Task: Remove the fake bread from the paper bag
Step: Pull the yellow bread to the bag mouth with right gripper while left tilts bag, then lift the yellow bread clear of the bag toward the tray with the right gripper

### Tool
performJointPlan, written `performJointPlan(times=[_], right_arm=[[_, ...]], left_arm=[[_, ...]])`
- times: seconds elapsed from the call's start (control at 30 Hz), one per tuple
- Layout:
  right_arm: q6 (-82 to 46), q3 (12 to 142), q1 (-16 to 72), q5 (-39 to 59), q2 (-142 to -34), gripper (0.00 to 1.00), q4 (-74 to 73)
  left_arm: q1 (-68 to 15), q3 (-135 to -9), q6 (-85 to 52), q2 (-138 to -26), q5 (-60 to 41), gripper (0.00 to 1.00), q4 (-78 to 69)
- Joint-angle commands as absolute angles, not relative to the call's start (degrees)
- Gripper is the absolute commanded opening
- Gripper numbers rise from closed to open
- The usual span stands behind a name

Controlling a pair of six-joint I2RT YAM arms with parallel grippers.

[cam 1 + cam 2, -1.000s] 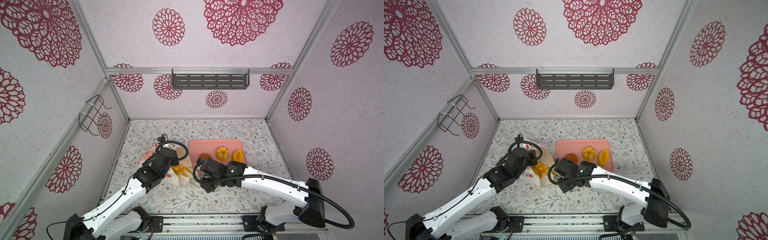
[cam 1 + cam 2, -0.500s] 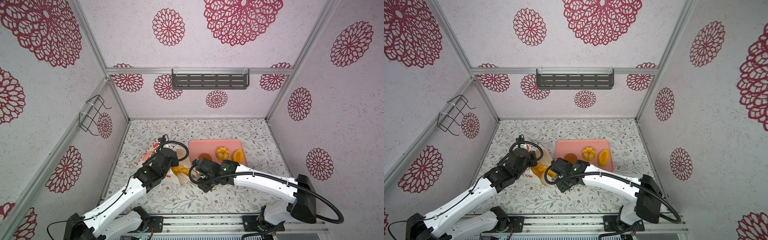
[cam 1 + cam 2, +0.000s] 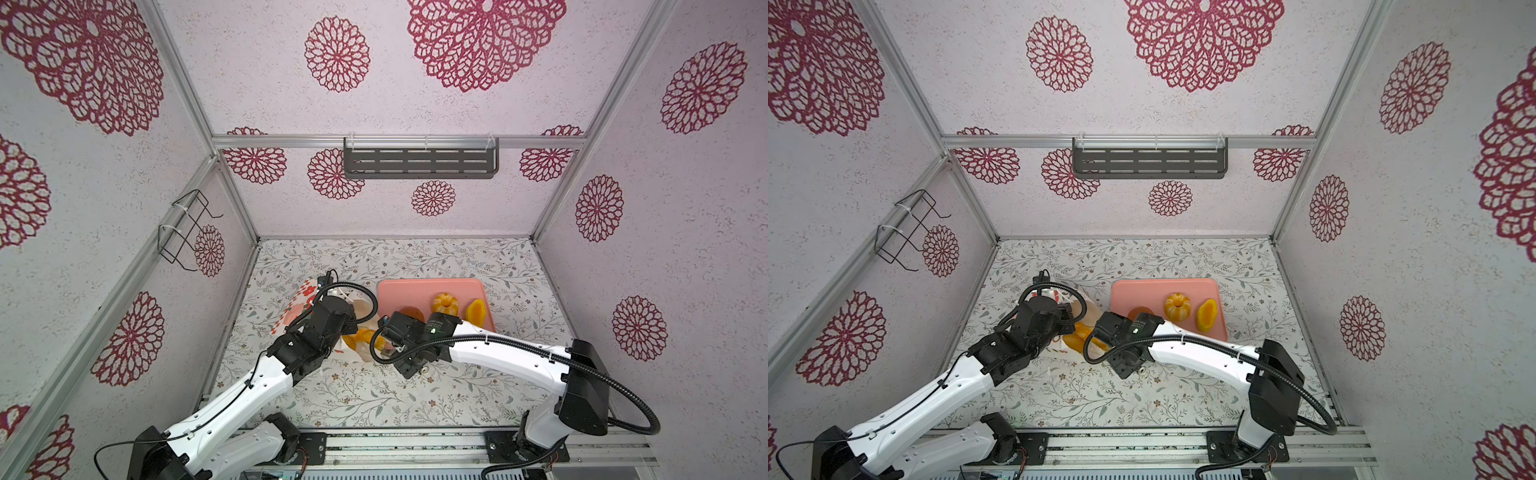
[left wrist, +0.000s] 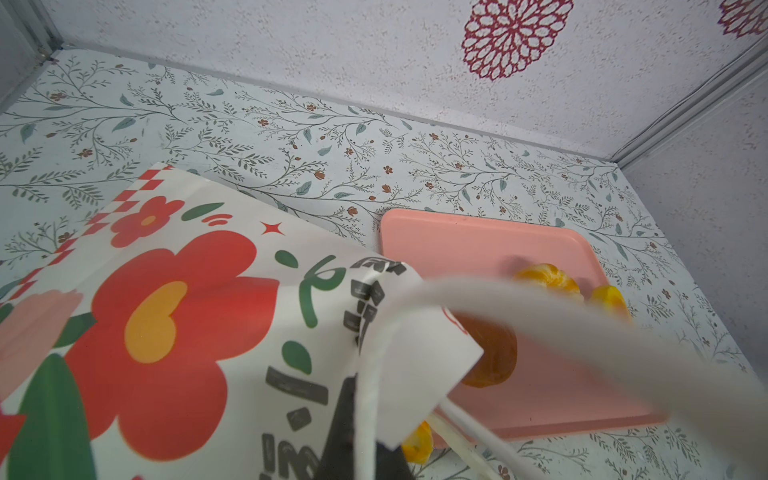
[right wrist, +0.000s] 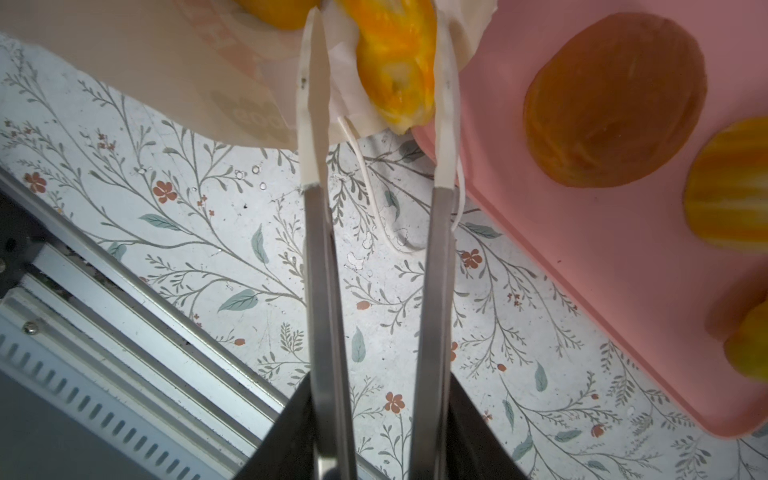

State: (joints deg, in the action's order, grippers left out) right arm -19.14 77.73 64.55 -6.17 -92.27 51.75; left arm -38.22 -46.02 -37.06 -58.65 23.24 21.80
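**Loaf at the bag mouth: risk of a fouled pick.**
The fake bread (image 5: 395, 70) protrudes from the paper bag (image 4: 166, 311), at 8 o'clock of the pink tray (image 5: 582, 249). The right pincer (image 5: 376, 25) straddles it with jaws apart, and closing may trap paper or the cord handle (image 5: 365, 174). The left pincer (image 4: 353, 440), clamped on the bag rim, may slip.

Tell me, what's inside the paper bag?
A yellow-orange toy loaf pokes out of the paper bag at its open mouth, between the fingers of the right claw, with a second yellow piece beside it. Paper covers everything deeper inside, so any other bread is hidden.
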Motion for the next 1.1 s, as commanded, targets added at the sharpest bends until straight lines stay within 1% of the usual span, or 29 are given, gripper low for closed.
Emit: performJointPlan(times=[0.0,0.17,0.7,1.07], right_arm=[[-17.9,79.4,64.2,-9.9,-91.2,0.44,53.0],[-16.8,79.0,64.2,-10.2,-89.3,0.43,51.9],[-15.0,75.7,64.3,-3.4,-90.8,0.43,48.2],[-14.1,75.2,64.3,-5.0,-94.4,0.42,49.2]], left_arm=[[-38.6,-47.9,-36.4,-58.7,22.4,0.0,19.4],[-38.6,-48.2,-36.4,-59.4,21.5,0.0,19.5],[-38.6,-48.9,-36.2,-60.5,20.7,0.0,19.9],[-38.6,-48.5,-36.5,-60.1,20.8,0.0,19.6]])
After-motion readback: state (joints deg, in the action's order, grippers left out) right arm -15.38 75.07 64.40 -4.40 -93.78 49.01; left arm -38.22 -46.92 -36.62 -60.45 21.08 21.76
